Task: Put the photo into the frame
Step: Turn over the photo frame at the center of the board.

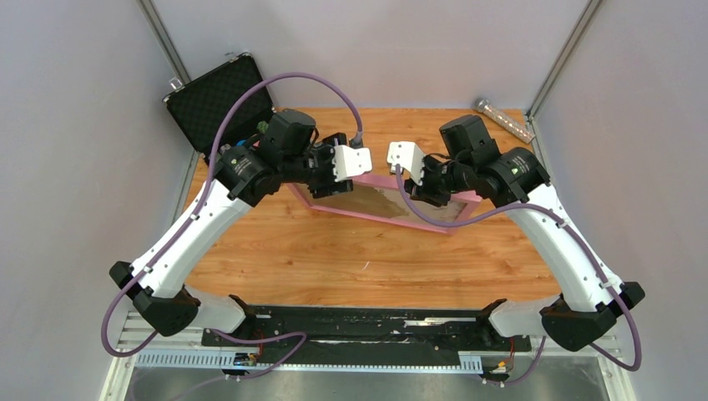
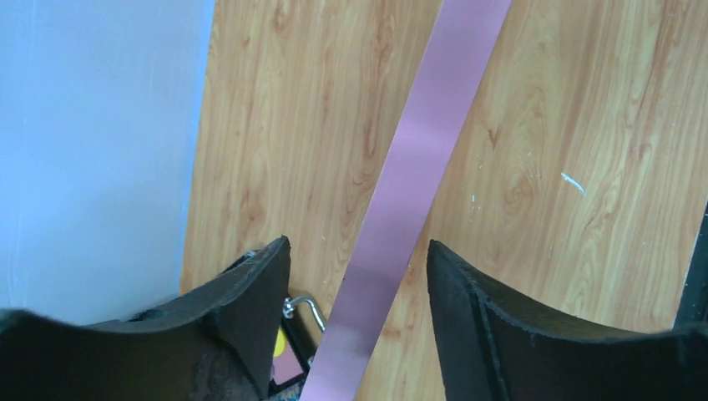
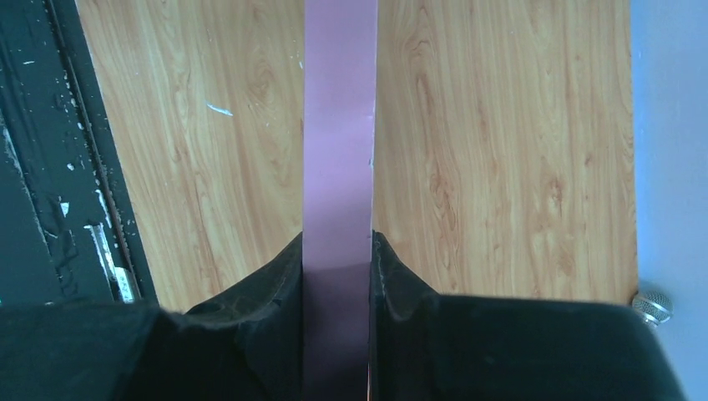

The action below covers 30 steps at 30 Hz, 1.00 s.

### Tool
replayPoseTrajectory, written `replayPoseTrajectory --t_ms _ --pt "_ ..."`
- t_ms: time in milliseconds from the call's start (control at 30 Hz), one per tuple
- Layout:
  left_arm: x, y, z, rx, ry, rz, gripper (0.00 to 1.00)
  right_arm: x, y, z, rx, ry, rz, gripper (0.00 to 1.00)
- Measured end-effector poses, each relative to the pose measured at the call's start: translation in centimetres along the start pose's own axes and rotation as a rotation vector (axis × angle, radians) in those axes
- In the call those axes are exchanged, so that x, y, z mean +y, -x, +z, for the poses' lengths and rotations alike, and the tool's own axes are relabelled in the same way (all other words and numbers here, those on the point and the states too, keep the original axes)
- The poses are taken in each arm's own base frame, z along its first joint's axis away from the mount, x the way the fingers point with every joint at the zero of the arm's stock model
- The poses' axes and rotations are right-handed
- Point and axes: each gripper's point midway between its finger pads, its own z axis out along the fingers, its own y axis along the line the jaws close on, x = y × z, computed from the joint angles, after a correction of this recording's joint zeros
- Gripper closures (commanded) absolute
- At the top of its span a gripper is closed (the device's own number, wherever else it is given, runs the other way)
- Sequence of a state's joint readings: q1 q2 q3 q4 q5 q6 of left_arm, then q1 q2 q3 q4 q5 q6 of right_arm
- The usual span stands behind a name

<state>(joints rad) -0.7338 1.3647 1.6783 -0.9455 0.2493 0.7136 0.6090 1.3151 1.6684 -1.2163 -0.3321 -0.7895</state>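
The frame [image 1: 380, 214], pink with thin rails, is at the middle back of the wooden table, tilted, with a brownish sheet showing inside it [image 1: 376, 200]. I cannot make out the photo's picture. My right gripper [image 1: 434, 188] is shut on the frame's long back rail; in the right wrist view both fingers [image 3: 284, 276] press the pink rail [image 3: 337, 125]. My left gripper [image 1: 321, 180] is open at the frame's left end. In the left wrist view the pink rail [image 2: 417, 142] runs between the spread fingers [image 2: 467, 292], apart from both.
An open black foam-lined case [image 1: 221, 100] stands at the back left; its latch shows in the left wrist view [image 2: 305, 309]. A clear tube [image 1: 505, 119] lies at the back right. The black mounting rail [image 1: 367, 322] runs along the near edge. Grey walls close both sides.
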Motion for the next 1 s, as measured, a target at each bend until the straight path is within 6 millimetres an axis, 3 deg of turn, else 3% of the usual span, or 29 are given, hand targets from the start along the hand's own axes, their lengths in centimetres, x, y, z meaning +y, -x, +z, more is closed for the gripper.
replayPoseTrajectory --t_ms 67,200,367,533,733,833,1000 --pt "0.1 0.1 0.0 -0.005 0.005 -0.006 0.13 0.2 0.1 0.0 -0.002 0.012 0.008 1.00" --pt "0.4 0.5 0.1 -0.019 0.017 -0.017 0.03 0.4 0.0 0.0 -0.002 0.021 0.017 1.00" --pt "0.6 1.1 0.6 -0.047 0.011 -0.006 0.00 0.4 0.1 0.0 -0.005 0.024 0.016 1.00" --pt "0.1 1.1 2.9 -0.055 -0.058 0.003 0.00 0.5 0.2 0.0 -0.010 0.029 0.017 1.00" --pt "-1.0 0.7 5.2 -0.062 -0.144 0.004 0.09 0.5 -0.1 0.1 -0.006 0.032 0.028 1.00" --pt "-1.1 0.9 5.4 -0.070 -0.164 0.004 0.22 0.4 -0.3 0.1 -0.006 0.030 0.039 1.00" --pt "-1.1 1.2 5.5 -0.080 -0.180 0.011 0.33 0.4 -0.4 0.1 -0.006 0.031 0.048 1.00"
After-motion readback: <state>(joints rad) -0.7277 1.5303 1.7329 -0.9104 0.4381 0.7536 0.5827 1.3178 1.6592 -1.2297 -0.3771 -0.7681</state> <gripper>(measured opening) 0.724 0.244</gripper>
